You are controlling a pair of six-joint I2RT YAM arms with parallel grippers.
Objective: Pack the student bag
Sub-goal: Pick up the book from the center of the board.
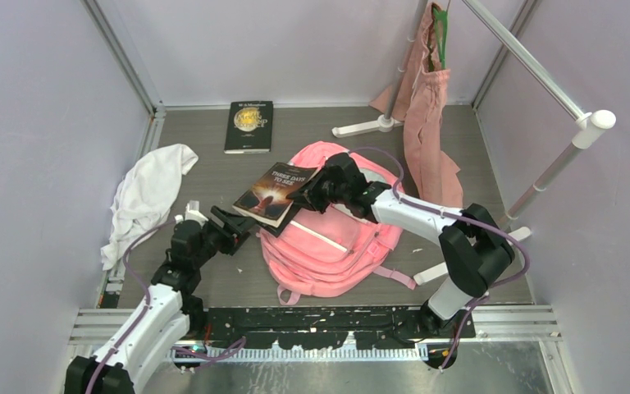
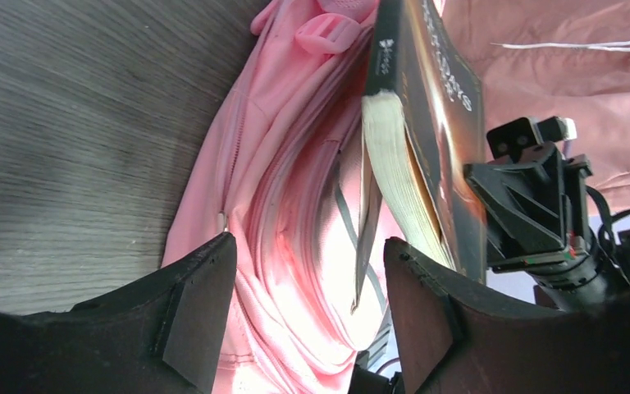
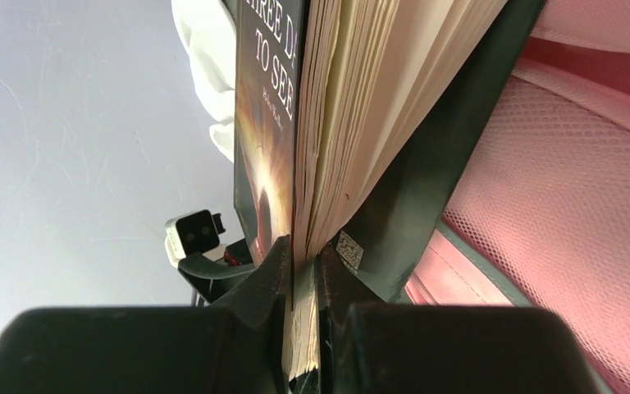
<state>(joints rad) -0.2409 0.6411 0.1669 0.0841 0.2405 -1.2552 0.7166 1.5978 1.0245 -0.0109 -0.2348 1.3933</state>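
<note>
The pink student bag (image 1: 340, 246) lies flat in the middle of the table. My right gripper (image 1: 309, 199) is shut on a dark paperback book (image 1: 277, 194) and holds it tilted over the bag's left edge. In the right wrist view the fingers (image 3: 272, 271) pinch the book's (image 3: 353, 98) page block and cover, with the bag's mesh (image 3: 574, 205) to the right. My left gripper (image 1: 242, 226) sits at the bag's left side, jaws apart. In its own view the left gripper (image 2: 308, 246) straddles folds of the bag's (image 2: 271, 164) opening, with the book (image 2: 426, 123) just above its right finger.
A second dark book (image 1: 249, 125) lies at the back of the table. A white cloth (image 1: 148, 193) is bunched at the left wall. A dusty-pink garment (image 1: 426, 123) hangs from a white rack (image 1: 541, 82) at the back right, its feet on the table.
</note>
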